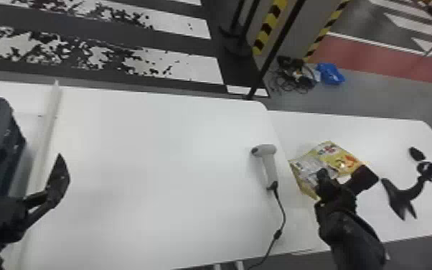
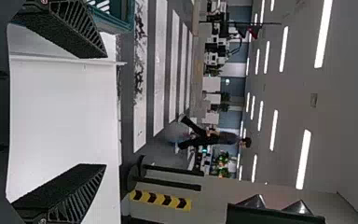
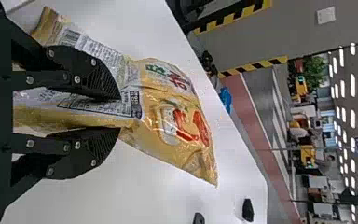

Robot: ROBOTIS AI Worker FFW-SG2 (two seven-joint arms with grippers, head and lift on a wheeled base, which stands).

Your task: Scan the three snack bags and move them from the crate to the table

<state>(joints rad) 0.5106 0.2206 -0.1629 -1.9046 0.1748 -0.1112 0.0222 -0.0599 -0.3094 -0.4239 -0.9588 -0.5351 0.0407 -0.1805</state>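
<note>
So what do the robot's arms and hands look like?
Both arms are black. The left hand has black, wedge-shaped fingers with rough pads and slatted sides; the right hand is black too, dotted with silvery round screws.

Bag [image 1: 344,159]: yellow, red-marked, pale grey panel. Scanner [image 1: 270,163]: light grey. Table [image 1: 154,161]: plain white. Crate [image 1: 7,143]: slate blue. Tape [image 1: 266,30]: yellow-and-black stripes. Floor [image 1: 369,98]: grey, one red band.

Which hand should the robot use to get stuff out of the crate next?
Probably the left hand: it's open, empty and close to the crate. The right hand is far from the crate and busy letting go of a yellow snack bag.
</note>
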